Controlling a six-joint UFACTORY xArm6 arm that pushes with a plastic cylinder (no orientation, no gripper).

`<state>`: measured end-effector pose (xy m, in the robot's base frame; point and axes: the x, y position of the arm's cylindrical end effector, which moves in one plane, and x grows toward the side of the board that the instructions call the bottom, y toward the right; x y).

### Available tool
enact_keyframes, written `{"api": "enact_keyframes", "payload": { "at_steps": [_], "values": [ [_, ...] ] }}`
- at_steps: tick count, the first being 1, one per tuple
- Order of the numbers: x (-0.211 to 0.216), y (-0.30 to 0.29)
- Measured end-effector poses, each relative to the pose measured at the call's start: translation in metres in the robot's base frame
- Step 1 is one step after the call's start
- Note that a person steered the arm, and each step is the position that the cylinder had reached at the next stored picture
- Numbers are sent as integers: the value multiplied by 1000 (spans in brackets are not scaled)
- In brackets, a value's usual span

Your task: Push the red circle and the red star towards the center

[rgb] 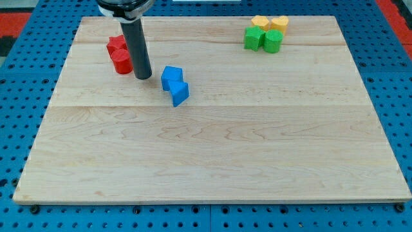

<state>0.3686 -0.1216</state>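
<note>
Scanning the board (212, 154): pale wood, wide bare stretch across middle and near side, blue pegboard surround (13, 96) showing past every edge.
Open room: plenty right of and nearer than the blue pair; far-left corner tight, red blocks sitting close to the left and far edges.
Red star (116, 44): far-left area, notched outline partly readable, touching the red piece just nearer.
Red circle (120, 61): directly on the near side of the star, rounded face, bright red, well left of centre.
My tip (143, 77): down on the wood just right of the red circle, close beside it, contact impossible to confirm; no jaws on this rod, so nothing clenched or grasped, bare rod only.
Blue blocks: far blue block (171, 77) and near blue block (179, 93) touching, just right of my tip, shapes angular but hard to name.
Far-right cluster: two yellow blocks (270, 23) behind green block (253, 38) and second green block (273, 41), all bunched together, shapes unclear.
Hidden: right flank of both red blocks covered by the rod; arm cut off at the far edge.
</note>
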Motion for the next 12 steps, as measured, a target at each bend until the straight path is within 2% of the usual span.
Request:
{"api": "enact_keyframes", "payload": {
  "at_steps": [3,4,5,6,7,8,9,10,11,12],
  "values": [
    [14,68],
    [-11,61],
    [-66,62],
    [-104,30],
    [-122,-41],
    [-121,-82],
    [-67,-64],
    [-42,-55],
    [-34,-16],
    [-28,-4]
  ]
}}
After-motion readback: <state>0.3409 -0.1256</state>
